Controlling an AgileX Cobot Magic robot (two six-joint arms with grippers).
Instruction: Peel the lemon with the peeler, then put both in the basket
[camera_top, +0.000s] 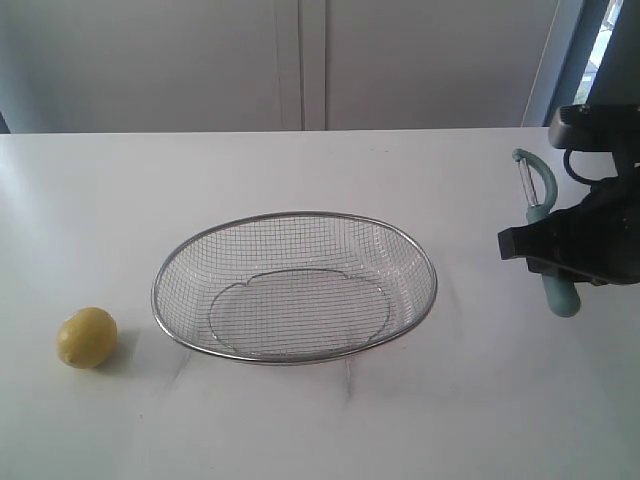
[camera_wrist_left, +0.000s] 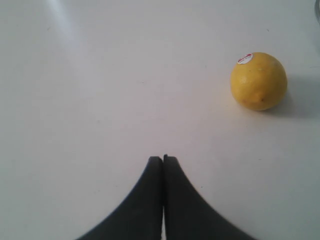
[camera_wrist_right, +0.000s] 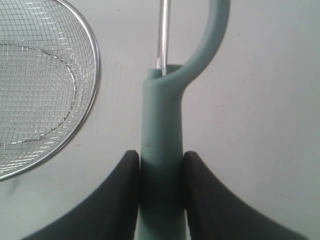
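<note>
The yellow lemon (camera_top: 87, 337) rests on the white table at the front left, apart from the basket; in the left wrist view the lemon (camera_wrist_left: 258, 81) carries a small red-and-white sticker. My left gripper (camera_wrist_left: 163, 159) is shut with nothing between its fingers, some way short of the lemon, and it is out of the exterior view. At the right edge my right gripper (camera_top: 548, 250) is shut on the teal peeler (camera_top: 545, 225), held above the table beside the basket. The peeler's handle (camera_wrist_right: 161, 130) runs between both pads, its metal blade pointing away. The silver wire-mesh basket (camera_top: 420, 252) stands mid-table with nothing in it.
A pale wall with panel seams runs behind the table's far edge. A blue-grey window frame (camera_top: 572, 55) shows at the back right. The basket's rim (camera_wrist_right: 93, 100) lies close beside the held peeler.
</note>
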